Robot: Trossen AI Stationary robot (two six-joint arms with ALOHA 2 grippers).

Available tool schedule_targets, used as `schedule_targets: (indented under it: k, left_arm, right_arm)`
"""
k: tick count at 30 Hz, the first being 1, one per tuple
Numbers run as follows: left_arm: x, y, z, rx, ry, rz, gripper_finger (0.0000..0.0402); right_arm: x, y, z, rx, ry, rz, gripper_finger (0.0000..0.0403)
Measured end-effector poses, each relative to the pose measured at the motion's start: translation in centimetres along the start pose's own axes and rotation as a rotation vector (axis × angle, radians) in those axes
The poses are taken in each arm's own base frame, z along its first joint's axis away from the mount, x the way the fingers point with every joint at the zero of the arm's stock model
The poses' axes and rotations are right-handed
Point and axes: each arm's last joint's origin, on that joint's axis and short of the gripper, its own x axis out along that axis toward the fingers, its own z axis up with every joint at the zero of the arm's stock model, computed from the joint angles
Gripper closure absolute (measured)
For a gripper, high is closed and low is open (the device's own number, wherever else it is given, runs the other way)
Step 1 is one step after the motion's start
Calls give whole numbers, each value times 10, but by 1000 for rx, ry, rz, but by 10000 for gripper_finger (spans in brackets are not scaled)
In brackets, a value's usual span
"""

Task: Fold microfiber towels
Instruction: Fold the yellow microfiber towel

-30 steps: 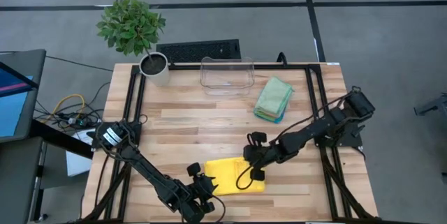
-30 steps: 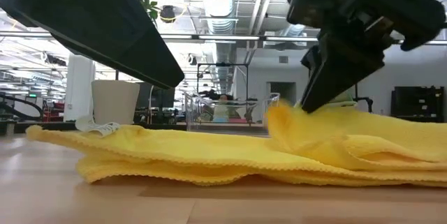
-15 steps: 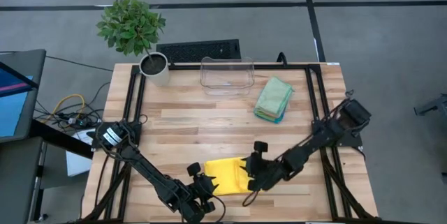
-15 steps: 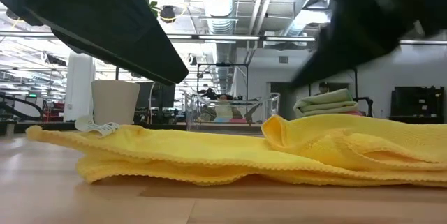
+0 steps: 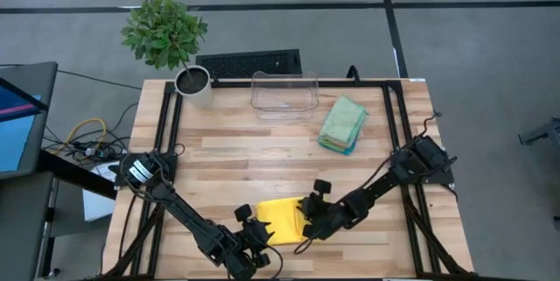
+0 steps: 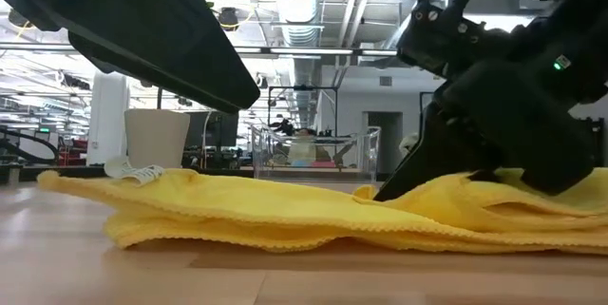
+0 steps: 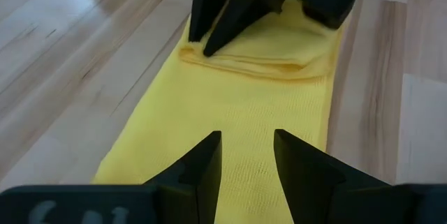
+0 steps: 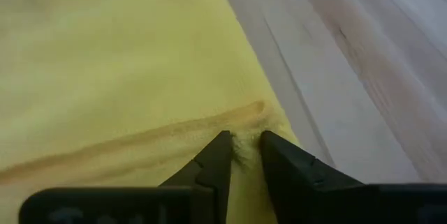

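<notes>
A yellow microfiber towel [image 5: 280, 220] lies on the wooden table near its front edge, its right part folded over on itself [image 7: 279, 49]. My right gripper [image 8: 241, 151] has come down on the towel's right end and is shut on it; it also shows in the low view [image 6: 399, 186]. My left gripper [image 7: 248, 158] stands open over the towel's left end [image 5: 256, 231], with yellow cloth showing between its fingers. A stack of folded towels [image 5: 343, 123], pale green on top, lies at the back right. My right gripper pinches a small raised ridge of the yellow towel [image 8: 243, 140] between its two fingertips, at the towel's back edge next to the bare wood. The fingers slant down from the table's right side. The towel lies slack on the table. My left gripper does not touch the towel beneath it.
A clear plastic bin [image 5: 284, 95] stands at the back middle, and a potted plant [image 5: 192, 84] at the back left corner. Bare wood [image 5: 245, 154] stretches between these and the yellow towel.
My right gripper has sunk and gone toward the table's near-left, onto the towel's right end. It now pinches a small raised ridge there. The towel's right part was already folded over, and my right gripper now hides more of it from above.
</notes>
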Motion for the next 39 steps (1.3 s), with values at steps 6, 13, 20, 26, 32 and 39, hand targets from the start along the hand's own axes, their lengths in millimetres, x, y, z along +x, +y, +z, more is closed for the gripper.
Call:
schedule_targets:
  k: [6, 13, 20, 26, 32, 39]
  left_arm:
    - [0, 0, 0, 7, -1, 0, 277]
    - [0, 0, 0, 4, -9, 4, 277]
    - [0, 0, 1, 4, -13, 6, 277]
    - [0, 0, 1, 4, -19, 11, 277]
    - [0, 0, 1, 4, -17, 9, 277]
    - [-2, -2, 4, 5, -31, 9, 277]
  right_arm:
    - [-44, 1, 32, 8, -106, 91, 298]
    - [-80, 33, 15, 13, -232, 156, 300]
    - [-76, 61, -46, 110, -270, 113, 301]
    - [-53, 64, -73, 190, -201, 100, 301]
    - [-70, 66, -56, 163, -212, 170, 301]
    - [-90, 59, -24, 133, -356, 128, 301]
